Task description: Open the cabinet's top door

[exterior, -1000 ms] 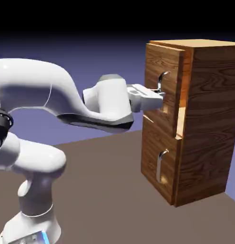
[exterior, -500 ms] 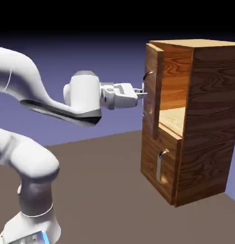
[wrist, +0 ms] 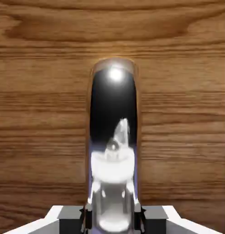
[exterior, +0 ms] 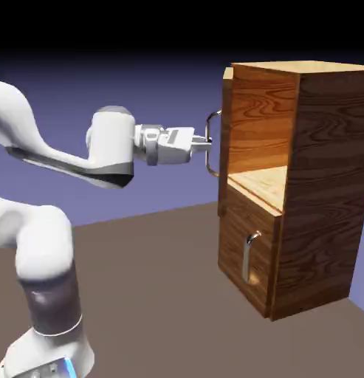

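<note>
The brown wood-grain cabinet stands at the exterior view's right. Its top door is swung wide out and shows edge-on, so the upper compartment lies bare. My gripper reaches in from the left and is shut on the door's long silver handle. In the hand view the shiny handle rises large between my grey fingertips, and the door's wood fills everything behind it.
Below the open compartment the shorter front panel is closed, with its short silver handle standing out. The cabinet rests on the brown table. My white arm spans the left half of the exterior view.
The top door has swung from slightly ajar to wide open. My hand has moved left with the handle held in it, and the arm has folded back.
</note>
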Robot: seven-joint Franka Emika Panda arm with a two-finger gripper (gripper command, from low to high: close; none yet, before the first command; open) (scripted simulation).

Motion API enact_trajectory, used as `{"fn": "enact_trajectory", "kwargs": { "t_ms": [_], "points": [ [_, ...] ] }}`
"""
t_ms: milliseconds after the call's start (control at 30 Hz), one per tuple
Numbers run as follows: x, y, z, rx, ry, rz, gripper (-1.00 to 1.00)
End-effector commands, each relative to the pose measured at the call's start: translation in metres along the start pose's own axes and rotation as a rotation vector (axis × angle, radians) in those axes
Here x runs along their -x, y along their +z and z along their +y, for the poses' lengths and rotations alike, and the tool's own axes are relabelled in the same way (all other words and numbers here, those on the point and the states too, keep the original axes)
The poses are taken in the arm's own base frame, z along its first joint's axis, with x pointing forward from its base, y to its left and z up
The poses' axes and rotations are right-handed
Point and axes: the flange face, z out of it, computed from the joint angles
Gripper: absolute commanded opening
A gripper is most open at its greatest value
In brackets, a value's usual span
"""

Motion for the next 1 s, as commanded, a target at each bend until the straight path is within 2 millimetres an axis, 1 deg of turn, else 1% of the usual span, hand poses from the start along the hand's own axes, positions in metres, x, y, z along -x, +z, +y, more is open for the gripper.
{"fn": "enact_trajectory", "kwargs": {
  "t_ms": [0, 200, 433, 700, 967],
  "points": [
    [-0.001, 0.0, 0.0, -0.005, 0.013, 0.005, -1.0],
    [0.003, -0.006, -0.003, 0.021, 0.008, 0.025, -1.0],
    [0.015, -0.028, -0.015, 0.096, 0.009, 0.099, -1.0],
    [0.039, -0.06, -0.039, 0.224, 0.01, 0.226, -1.0],
    [0.073, -0.09, -0.073, 0.379, 0.01, 0.38, -1.0]
  ]
}}
